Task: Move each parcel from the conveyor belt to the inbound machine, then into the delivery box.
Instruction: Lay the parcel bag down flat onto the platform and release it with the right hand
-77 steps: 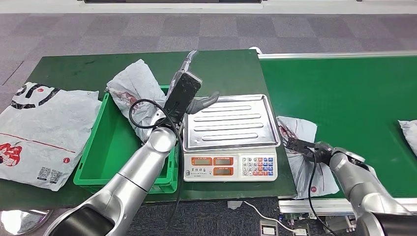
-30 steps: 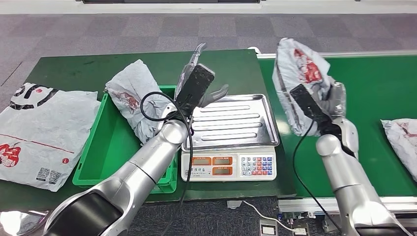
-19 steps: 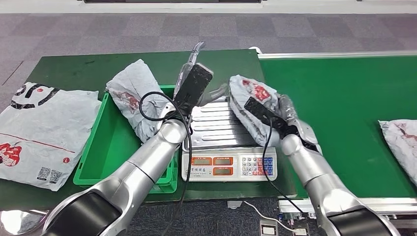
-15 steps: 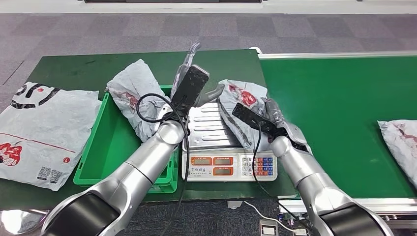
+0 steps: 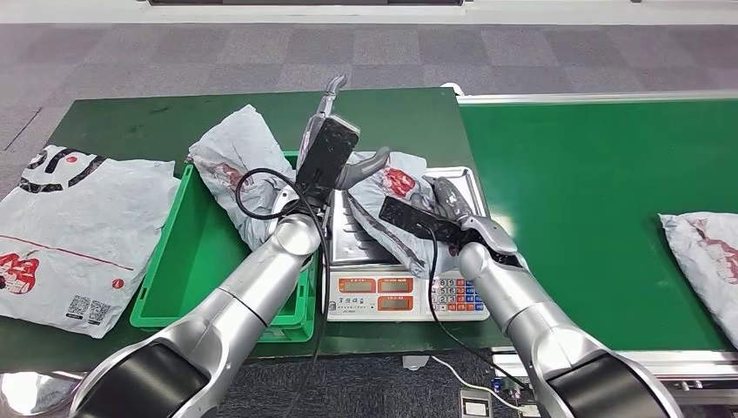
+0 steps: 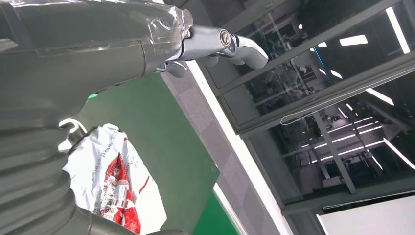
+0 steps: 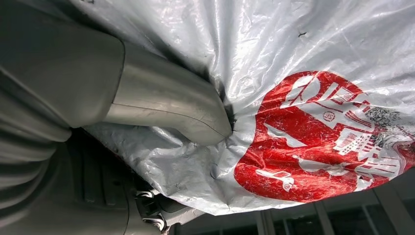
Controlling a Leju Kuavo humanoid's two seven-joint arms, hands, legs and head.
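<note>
A crumpled grey parcel with red print is low over the left half of the steel tray of the weighing scale. My right hand grips it from the belt side. In the right wrist view the thumb presses into the parcel's plastic. My left hand is raised at the tray's back left corner, fingers apart and holding nothing; its fingers stretch out in the left wrist view. Another parcel lies on the conveyor belt at the far right.
The green delivery box stands left of the scale, with a grey parcel draped over its far rim. A large flat parcel lies on the table at far left. A black cable loops by my left wrist.
My right hand lifted the parcel from the belt's near edge, swung it left and lowered it over the scale tray. The left hand barely moved. The belt parcel came slightly leftward.
</note>
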